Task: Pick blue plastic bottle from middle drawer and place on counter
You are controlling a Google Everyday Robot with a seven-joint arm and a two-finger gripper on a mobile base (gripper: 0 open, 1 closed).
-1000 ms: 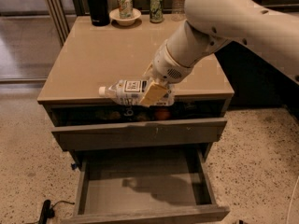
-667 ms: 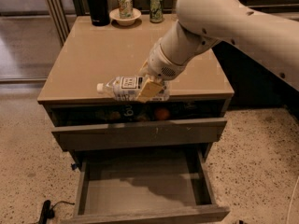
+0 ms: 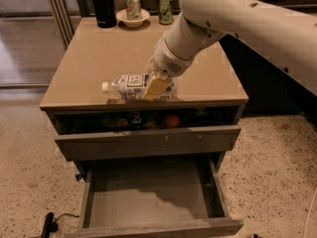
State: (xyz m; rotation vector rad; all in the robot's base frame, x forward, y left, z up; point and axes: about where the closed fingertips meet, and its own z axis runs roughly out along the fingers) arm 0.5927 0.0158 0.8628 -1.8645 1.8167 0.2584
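Spotter: Bottle location?

Me: The blue plastic bottle [image 3: 130, 85] lies on its side in my gripper [image 3: 157, 86], white cap pointing left, over the front edge of the counter [image 3: 119, 43]. Whether it touches the slab or hangs just above it, I cannot tell. The middle drawer [image 3: 148, 195] below stands pulled out, its floor bare.

Spotter: Jaws?

Me: Clamped across the bottle's body, toward the end away from the cap. One tan finger [image 3: 155, 88] crosses beside the label.

Spotter: Handling?

Me: I judge it light, thin-walled, likely to dent under a hard squeeze, and smooth enough to slip. It is round, so on its side it may roll toward the edge. A hold on the body seems right, since that is broader than the cap end. I would set it further in, well short of the black flask [image 3: 104, 4] and the bowl [image 3: 132, 20] at the back.
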